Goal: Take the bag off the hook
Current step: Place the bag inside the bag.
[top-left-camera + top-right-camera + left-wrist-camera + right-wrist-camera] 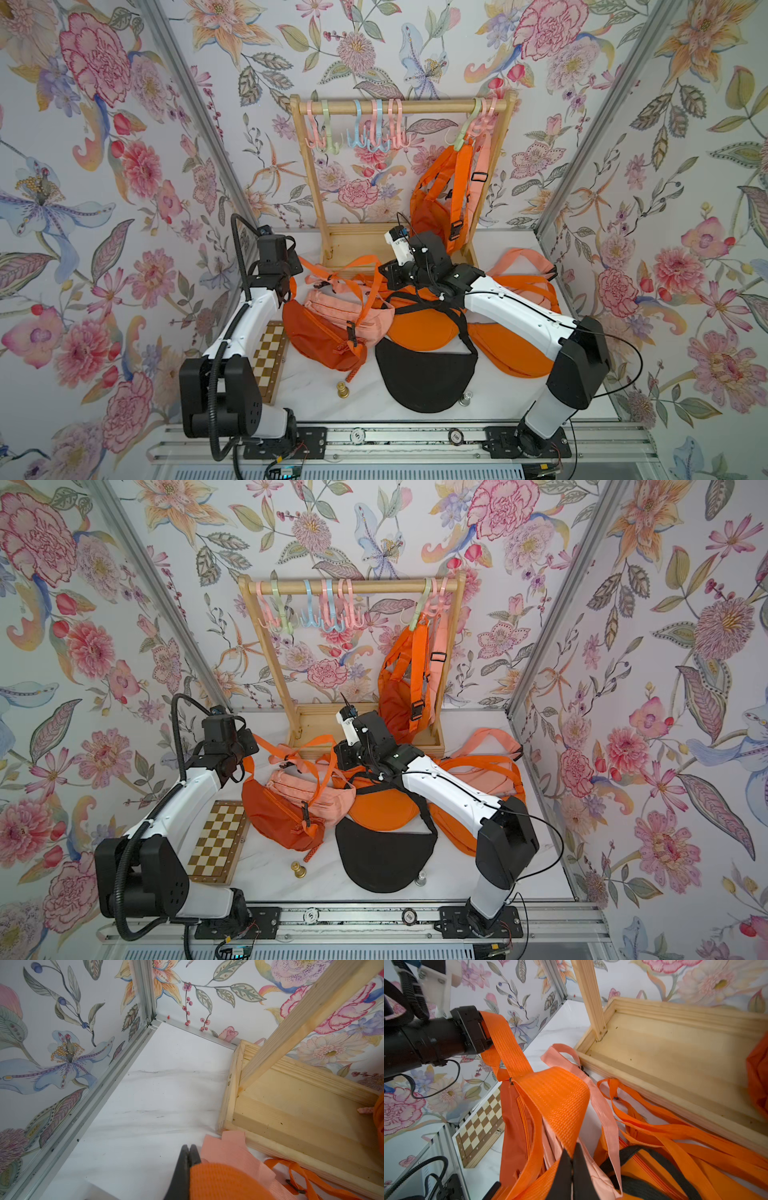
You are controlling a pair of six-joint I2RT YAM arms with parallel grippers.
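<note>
Orange bag (430, 216): report location. (Operator)

Suspended by its straps from the pale green hook (459, 140) at the right end of the wooden rack (399, 107). The body hangs low beside the rack's right post. A pink strap hangs next to it. (Technician)

Report left hand (188, 1152). (Operator)

Fingers pressed together. An orange strap (556, 1101) lies over the hand. Whether the strap is pinched cannot be determined. The hand is well apart from the hook, near the rack's left post. (Technician)

Report right hand (572, 1160). (Operator)

Fingers closed, tips together. The same orange strap runs down to the tips; a grip on it cannot be confirmed. The hand sits low over the pile of bags (424, 328) on the worktop (316, 386), in front of the rack base and below the hanging bag. (Technician)
</note>
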